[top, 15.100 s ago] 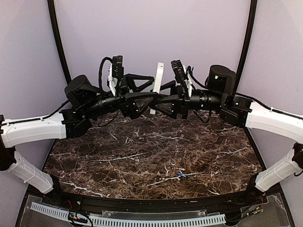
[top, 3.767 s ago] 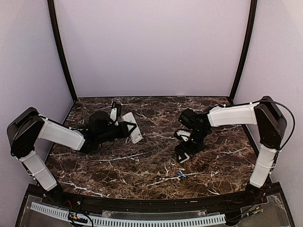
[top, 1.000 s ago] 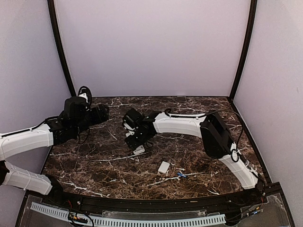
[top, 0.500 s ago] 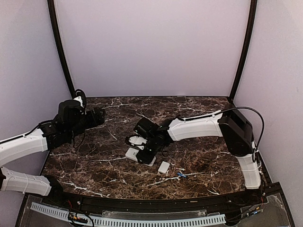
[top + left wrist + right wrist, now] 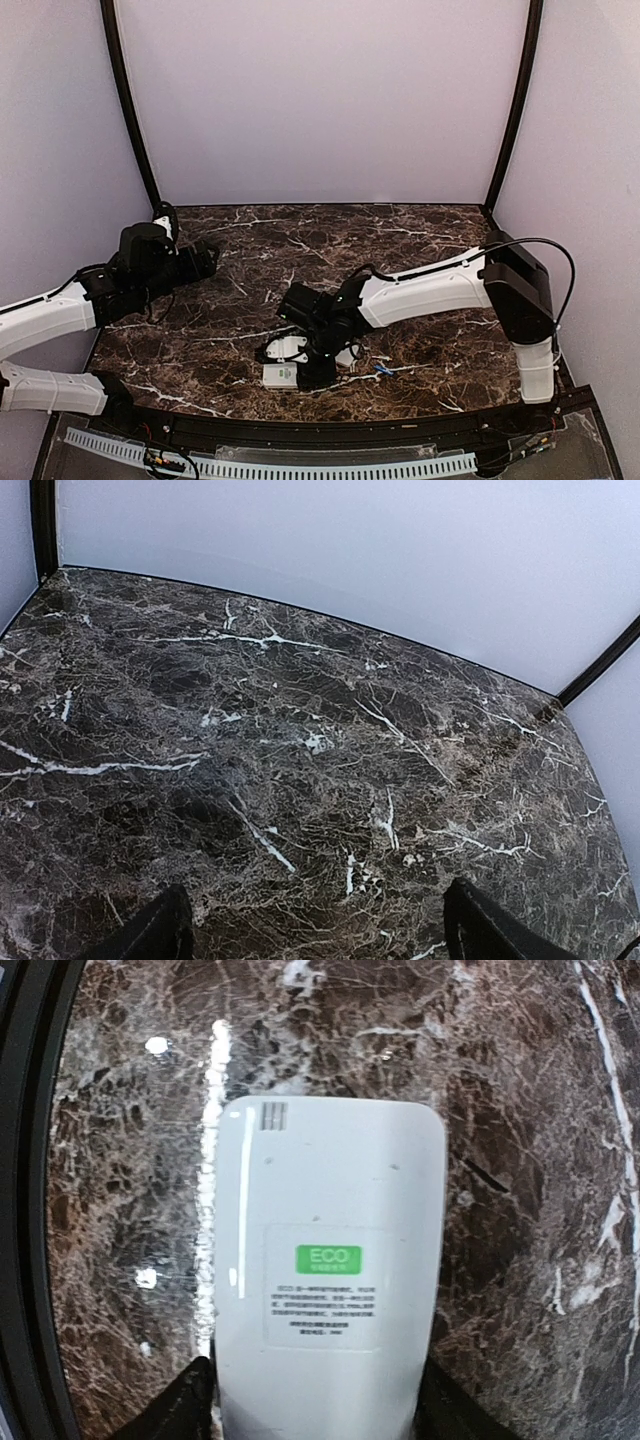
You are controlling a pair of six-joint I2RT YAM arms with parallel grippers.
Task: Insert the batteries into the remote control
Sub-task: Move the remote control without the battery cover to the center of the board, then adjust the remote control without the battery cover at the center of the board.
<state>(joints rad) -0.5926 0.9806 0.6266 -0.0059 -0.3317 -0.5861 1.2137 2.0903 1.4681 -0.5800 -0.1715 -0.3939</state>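
step: placement of the remote control, back face up, by my read; no cell looks loaded yet.
right pincer: opening across the remote control's width, 1 finger beside each long edge.
left pincer: wide, nothing between the fingers, over bare tabletop at far left, well apart from the work.
location: centre-near on the tabletop, just beside the black near rim; you cannot tell whether it rests flat or is held just clear.
long axis: parallel to the near rim, roughly left-right in the top view.
pointing: the rounded end with the slot grille points away from the right pincer, toward the robot's left; the ECO sticker reads upright from the wrist.
batteries: blue speck on the tabletop near the remote control, on its right, apart from it; too small to count.
bay: not visible; the end at the fingers is cut off.
next: you probably finish releasing the remote control back-up, then take 1 cell in a narrow pinch and match its axis and polarity to the bay. Expect it to roll.
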